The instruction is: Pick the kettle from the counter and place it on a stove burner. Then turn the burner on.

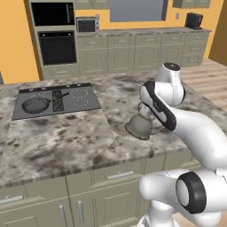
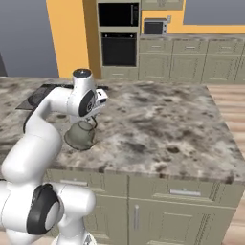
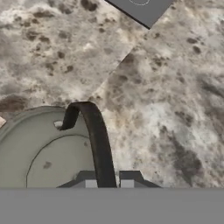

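Observation:
The grey-green kettle (image 1: 138,127) (image 2: 80,136) sits tilted near the front right part of the mottled counter (image 1: 66,133), right under my hand. In the hand view my gripper (image 3: 108,183) is shut on the kettle's dark arched handle (image 3: 98,140), with the kettle's lid and body (image 3: 48,153) just below. I cannot tell whether the kettle's base still touches the stone. The dark cooktop (image 1: 55,101) lies to the left and farther back, and its free stove burner rings (image 1: 80,94) are on its right side. A corner of the cooktop (image 3: 140,8) shows at the top of the hand view.
A dark frying pan (image 1: 35,105) occupies the cooktop's left front zone. Bare stone lies between kettle and cooktop. The counter's front edge (image 1: 111,164) runs close below the kettle. Wall ovens (image 1: 56,46) and cabinets stand across the room.

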You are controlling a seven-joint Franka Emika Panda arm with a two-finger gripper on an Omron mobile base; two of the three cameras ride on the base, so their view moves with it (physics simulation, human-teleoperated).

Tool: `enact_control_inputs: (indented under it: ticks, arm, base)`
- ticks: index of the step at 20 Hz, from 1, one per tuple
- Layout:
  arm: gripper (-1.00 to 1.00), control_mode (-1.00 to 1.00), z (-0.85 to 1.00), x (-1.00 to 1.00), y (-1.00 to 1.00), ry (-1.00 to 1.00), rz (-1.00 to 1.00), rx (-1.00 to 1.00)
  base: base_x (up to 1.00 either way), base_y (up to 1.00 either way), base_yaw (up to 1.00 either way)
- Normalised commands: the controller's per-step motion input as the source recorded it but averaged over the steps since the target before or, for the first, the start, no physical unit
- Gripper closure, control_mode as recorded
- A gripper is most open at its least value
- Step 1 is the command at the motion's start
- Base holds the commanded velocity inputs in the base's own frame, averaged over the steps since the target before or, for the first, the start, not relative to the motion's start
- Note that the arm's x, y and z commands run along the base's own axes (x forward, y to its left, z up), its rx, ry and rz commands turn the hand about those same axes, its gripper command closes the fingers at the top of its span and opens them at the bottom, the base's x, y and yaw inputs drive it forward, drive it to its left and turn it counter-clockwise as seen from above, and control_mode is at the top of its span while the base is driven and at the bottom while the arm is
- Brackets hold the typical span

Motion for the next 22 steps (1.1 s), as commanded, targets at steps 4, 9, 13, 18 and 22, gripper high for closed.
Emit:
enact_control_inputs:
  ticks: [4,9,13,18,22]
  arm:
    - [1.00,1.00,0.00,0.00,0.00,0.00,0.00,0.00]
    - [1.00,1.00,0.00,0.00,0.00,0.00,0.00,0.00]
    - [1.00,1.00,0.00,0.00,0.00,0.00,0.00,0.00]
    - [1.00,1.00,0.00,0.00,0.00,0.00,0.00,0.00]
    - [1.00,1.00,0.00,0.00,0.00,0.00,0.00,0.00]
  base:
    - [-0.05,-1.00,0.01]
    - [-0.27,-1.00,0.00]
    - [-0.35,-1.00,0.00]
    - [-0.38,-1.00,0.00]
    - [-0.08,-1.00,0.00]
